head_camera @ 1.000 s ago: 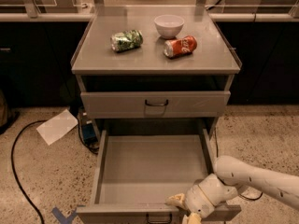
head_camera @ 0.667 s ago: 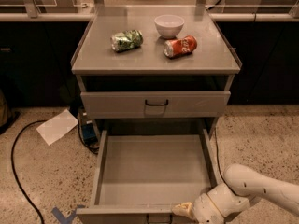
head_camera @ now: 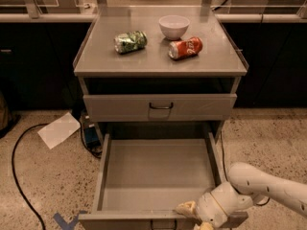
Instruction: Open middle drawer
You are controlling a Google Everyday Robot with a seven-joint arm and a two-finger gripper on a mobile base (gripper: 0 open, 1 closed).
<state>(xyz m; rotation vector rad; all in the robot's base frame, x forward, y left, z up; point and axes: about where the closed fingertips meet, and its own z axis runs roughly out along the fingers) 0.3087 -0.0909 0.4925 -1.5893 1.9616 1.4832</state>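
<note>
One second on: hand (head_camera: 194, 217) shifts slightly up at 5 o'clock by front lip, grip state can't tell. middle drawer (head_camera: 158, 171) at 6 o'clock stays pulled right out. Opening looks basically done.

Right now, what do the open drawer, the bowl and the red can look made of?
The middle drawer: probably painted sheet metal, going by its thin flat walls and matte grey finish. The bowl: smooth glossy white, ceramic or plastic, can't tell which. The red can: thin metal, printed, with shiny highlights. The gripper sits at the drawer's front edge, right of centre.
</note>
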